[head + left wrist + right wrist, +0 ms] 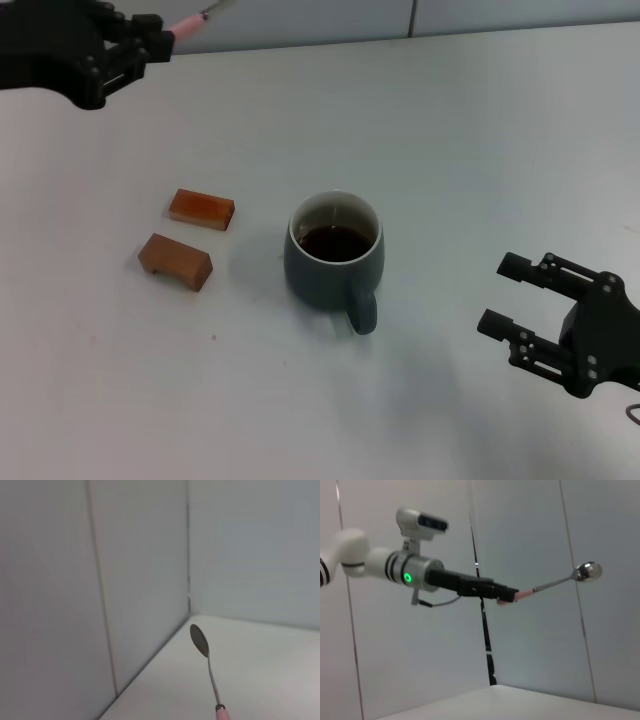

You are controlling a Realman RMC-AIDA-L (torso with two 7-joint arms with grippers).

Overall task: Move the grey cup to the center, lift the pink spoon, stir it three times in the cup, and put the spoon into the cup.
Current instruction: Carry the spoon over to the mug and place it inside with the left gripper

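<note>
The grey cup [333, 262] stands upright at the middle of the white table, with dark liquid inside and its handle towards me. My left gripper [158, 42] is raised at the far left and is shut on the pink spoon [186, 27], well away from the cup. In the left wrist view the spoon [200, 642] sticks out over the table's back corner. The right wrist view shows the left gripper [503, 594] holding the spoon [588, 571] high in the air. My right gripper [495, 293] is open and empty, low at the right of the cup.
Two orange-brown blocks [202, 209] [176, 260] lie to the left of the cup. A grey panelled wall [140, 580] runs along the table's far edge.
</note>
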